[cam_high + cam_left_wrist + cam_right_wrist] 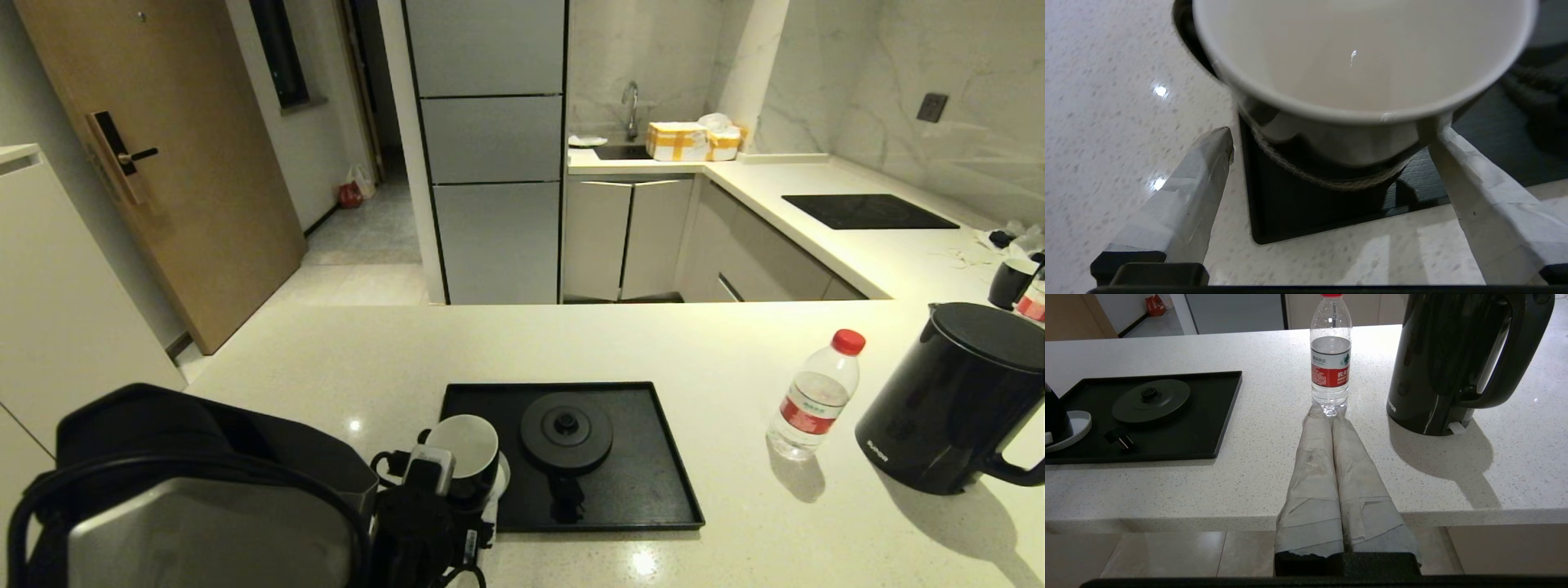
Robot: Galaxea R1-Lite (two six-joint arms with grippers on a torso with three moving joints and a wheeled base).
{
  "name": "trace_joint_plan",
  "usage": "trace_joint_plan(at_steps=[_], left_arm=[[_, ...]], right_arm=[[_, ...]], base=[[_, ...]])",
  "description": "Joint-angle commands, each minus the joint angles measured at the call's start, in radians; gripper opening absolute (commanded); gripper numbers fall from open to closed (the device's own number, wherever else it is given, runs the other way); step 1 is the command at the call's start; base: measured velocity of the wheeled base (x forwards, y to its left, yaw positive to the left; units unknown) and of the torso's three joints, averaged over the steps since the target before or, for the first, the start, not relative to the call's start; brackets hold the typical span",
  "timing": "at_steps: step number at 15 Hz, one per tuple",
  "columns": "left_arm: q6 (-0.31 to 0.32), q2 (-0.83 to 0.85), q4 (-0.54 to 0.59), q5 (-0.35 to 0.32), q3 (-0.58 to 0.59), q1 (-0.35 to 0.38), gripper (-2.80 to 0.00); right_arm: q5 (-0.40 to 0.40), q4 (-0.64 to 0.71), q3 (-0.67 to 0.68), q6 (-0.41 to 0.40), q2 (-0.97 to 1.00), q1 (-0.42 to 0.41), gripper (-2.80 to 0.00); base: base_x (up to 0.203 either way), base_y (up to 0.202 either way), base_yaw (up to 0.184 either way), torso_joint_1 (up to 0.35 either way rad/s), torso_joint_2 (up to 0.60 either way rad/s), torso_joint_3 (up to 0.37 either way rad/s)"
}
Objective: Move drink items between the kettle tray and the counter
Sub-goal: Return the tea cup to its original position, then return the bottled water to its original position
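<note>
Mug (467, 451), black outside and white inside, stands upright on a white coaster (1069, 428) at the left end of the kettle tray (653, 457); left gripper (1331, 155) straddles it with fingers (1184, 196) spread wide, one over the counter (408, 351), gripping nothing; round base disc (566, 429) sits bare mid-tray; water bottle (814, 395) and kettle (951, 396) stand on the counter right of the tray, near each other but apart; right gripper (1332, 416) hangs off the counter's near edge, fingers pressed together, empty.
</note>
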Motion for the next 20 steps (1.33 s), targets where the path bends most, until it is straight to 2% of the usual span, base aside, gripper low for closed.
trace_joint_plan(at_steps=[1,20], left_arm=[[-0.003,0.001,-0.008,0.003,0.006,-0.004,0.00],[-0.038,0.077,-0.008,0.023,0.033,-0.051,0.00]], right_arm=[[0.000,0.000,0.002,0.000,0.001,0.000,-2.80],[0.000,0.000,0.002,0.000,0.001,0.000,-2.80]], base=[[0.000,0.000,0.000,0.000,0.00,0.000],[0.000,0.000,0.000,0.000,0.00,0.000]])
